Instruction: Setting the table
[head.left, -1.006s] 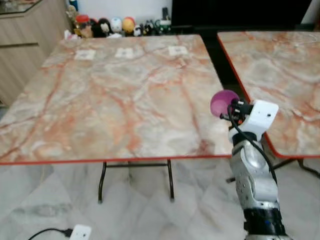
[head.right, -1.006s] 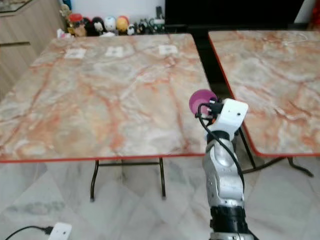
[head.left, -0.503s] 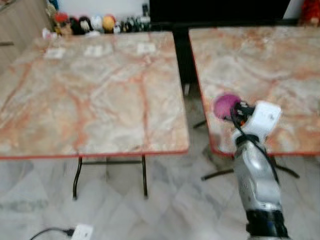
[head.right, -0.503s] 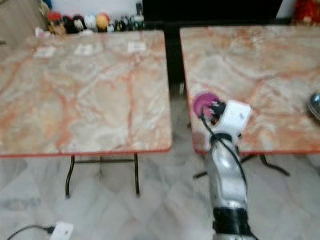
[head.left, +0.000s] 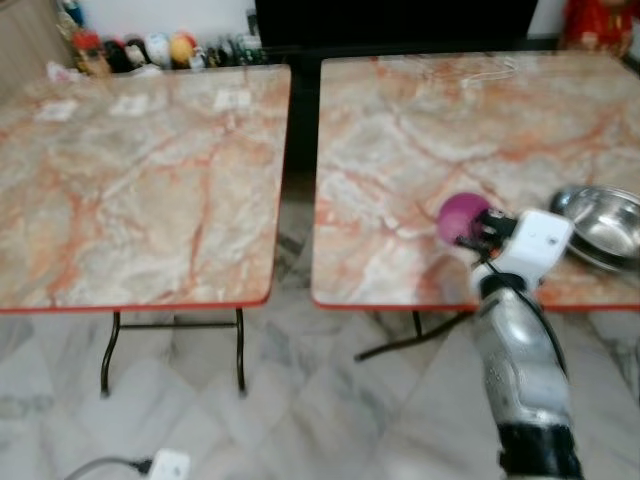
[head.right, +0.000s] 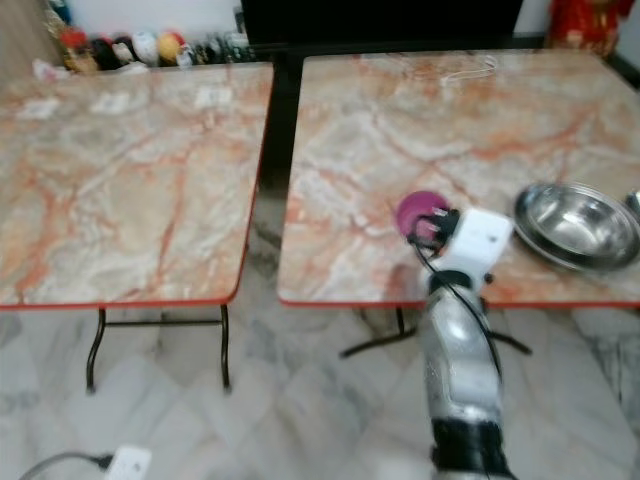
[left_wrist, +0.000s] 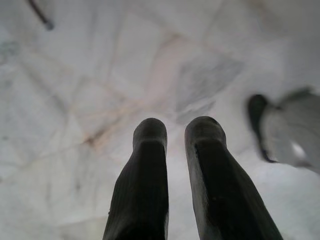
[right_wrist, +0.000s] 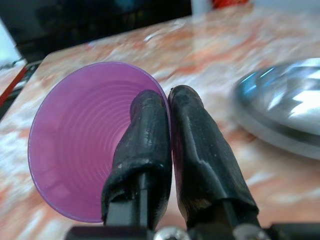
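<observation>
Right end effector pinching purple cup rim.

We take this for a home dining area: two marble-patterned folding tables stand side by side on a pale marble floor, with a row of small figurines against the wall at eleven o'clock and a wooden cabinet beside them.

You get even, soft daylight with slight motion blur in both head views. Beside your right hand, glare streaks the steel bowl; the surface beyond it goes soft. The floor looks pale, washed out.
</observation>
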